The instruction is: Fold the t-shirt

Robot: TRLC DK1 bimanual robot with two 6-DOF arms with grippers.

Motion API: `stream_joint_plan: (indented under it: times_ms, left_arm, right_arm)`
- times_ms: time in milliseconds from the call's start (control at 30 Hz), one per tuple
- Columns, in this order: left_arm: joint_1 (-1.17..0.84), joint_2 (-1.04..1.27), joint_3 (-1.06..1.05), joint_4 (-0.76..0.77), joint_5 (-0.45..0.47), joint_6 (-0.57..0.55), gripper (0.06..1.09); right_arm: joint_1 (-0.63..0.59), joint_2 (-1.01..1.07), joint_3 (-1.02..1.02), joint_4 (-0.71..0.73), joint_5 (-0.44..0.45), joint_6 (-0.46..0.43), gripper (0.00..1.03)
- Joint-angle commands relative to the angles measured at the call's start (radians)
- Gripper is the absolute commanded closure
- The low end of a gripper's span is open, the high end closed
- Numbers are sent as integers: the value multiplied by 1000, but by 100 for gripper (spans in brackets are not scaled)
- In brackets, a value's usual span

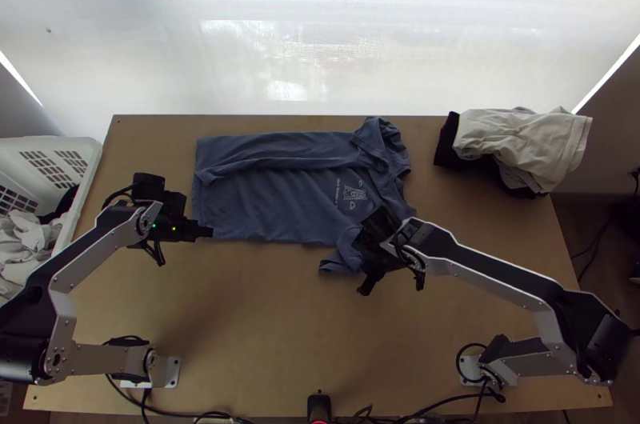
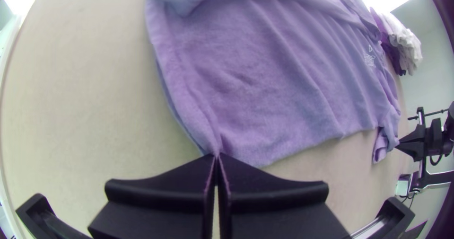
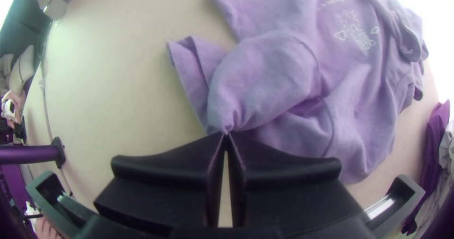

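The t-shirt (image 1: 276, 204) is lying across the far half of the table (image 1: 264, 312), hem towards the left arm and collar end towards the right arm. A corner at the near end of its hem is being pinched by the left gripper (image 2: 216, 154), whose fingers are closed together at the tips. Cloth by the near sleeve (image 1: 340, 266) is being gripped by the right gripper (image 3: 226, 133), its fingertips likewise meeting on the fabric. Both ends of the near long edge are thus being held, presumably so that this side can be lifted evenly and laid over towards the middle. A grip at one end alone would probably be leaving the other to drag or twist. The far side is lying folded inward in a long strip, so a matching fold from the near side is seemingly being prepared (the second of the lengthwise pair, by the look of it).

The cloth is looking blue from above, with a small pale print (image 1: 352, 194) showing on the chest. The body is lying fairly flat, with soft creases running along it. The far sleeve is resting doubled back near the collar, while the near one is being bunched into a rounded puff at the fingertips, its loose end jutting past the near edge.
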Motion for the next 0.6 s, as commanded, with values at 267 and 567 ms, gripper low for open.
stream_joint_plan:
  times_ms: [267, 567]
  left_arm:
    - [11, -127, -21, -73, 0, 11, 105]
    - [59, -228, -50, -124, 0, 34, 105]
  right_arm:
    - [-111, -152, 9, -126, 1, -12, 100]
    - [-156, -232, 76, -264, 1, -41, 100]
